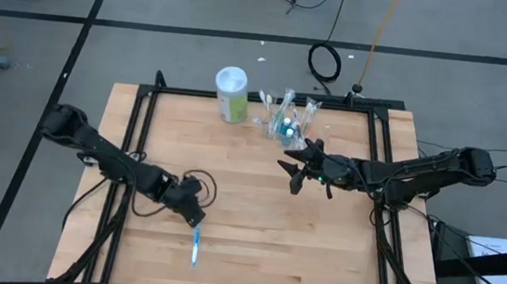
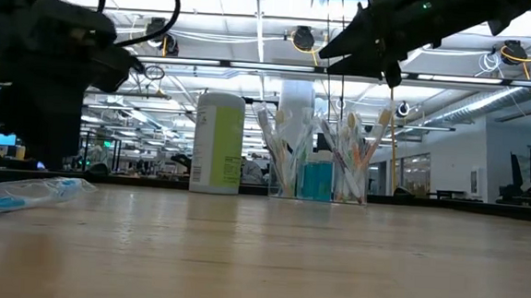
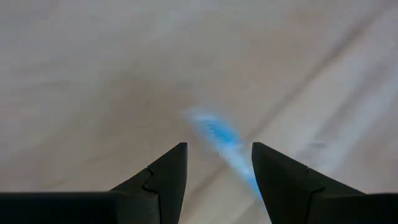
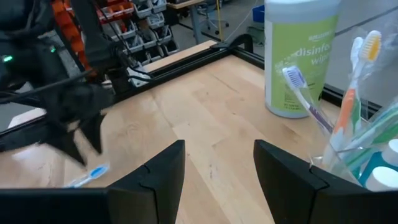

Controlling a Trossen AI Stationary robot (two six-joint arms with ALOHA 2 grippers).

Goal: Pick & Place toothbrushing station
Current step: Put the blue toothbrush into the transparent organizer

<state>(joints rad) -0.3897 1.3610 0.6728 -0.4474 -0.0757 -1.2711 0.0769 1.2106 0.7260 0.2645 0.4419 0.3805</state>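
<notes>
A blue toothbrush (image 1: 195, 246) lies flat on the wooden table near its front edge; in the low view (image 2: 18, 195) it appears to be in a clear wrapper. My left gripper (image 1: 195, 217) is open just above and behind it. In the left wrist view the brush (image 3: 217, 134) shows between and beyond the fingers (image 3: 219, 168), untouched. A clear cup (image 1: 288, 119) stands at the back of the table, holding several toothbrushes and teal tubes. My right gripper (image 1: 293, 172) is open and empty in the air, on the near side of the cup (image 4: 367, 165).
A white and green wipes canister (image 1: 231, 94) stands left of the cup at the back. A black frame rail (image 1: 267, 98) runs around the table's edges. Bare wood (image 1: 262, 245) lies between the two grippers and toward the front.
</notes>
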